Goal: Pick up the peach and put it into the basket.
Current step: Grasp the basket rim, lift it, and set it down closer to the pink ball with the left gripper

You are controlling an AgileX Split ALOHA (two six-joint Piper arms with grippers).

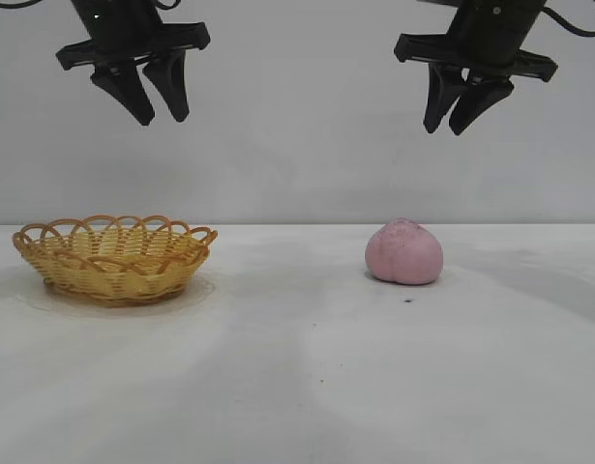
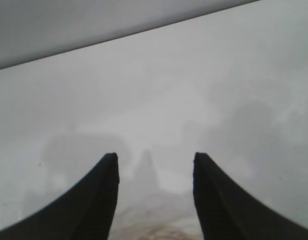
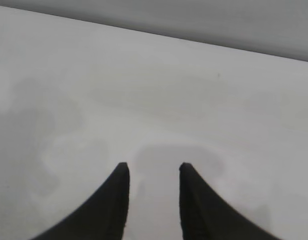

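The pale-pink peach (image 1: 404, 253) rests on the white table, right of centre. Left of it stands the yellow wicker basket (image 1: 114, 258) with its looped orange-brown rim, nothing inside it that I can see. My left gripper (image 1: 163, 118) hangs high above the basket, open and holding nothing. High over the peach and a little to its right, my right gripper (image 1: 444, 127) is also open and bare. In the left wrist view the left gripper (image 2: 154, 159) frames only table, with a blurred bit of basket weave (image 2: 159, 231) below. The right gripper (image 3: 152, 167) shows bare table between its fingers.
The white table (image 1: 297, 387) runs wide in front of both objects, with a grey wall behind. A small dark speck (image 1: 407, 300) lies just in front of the peach.
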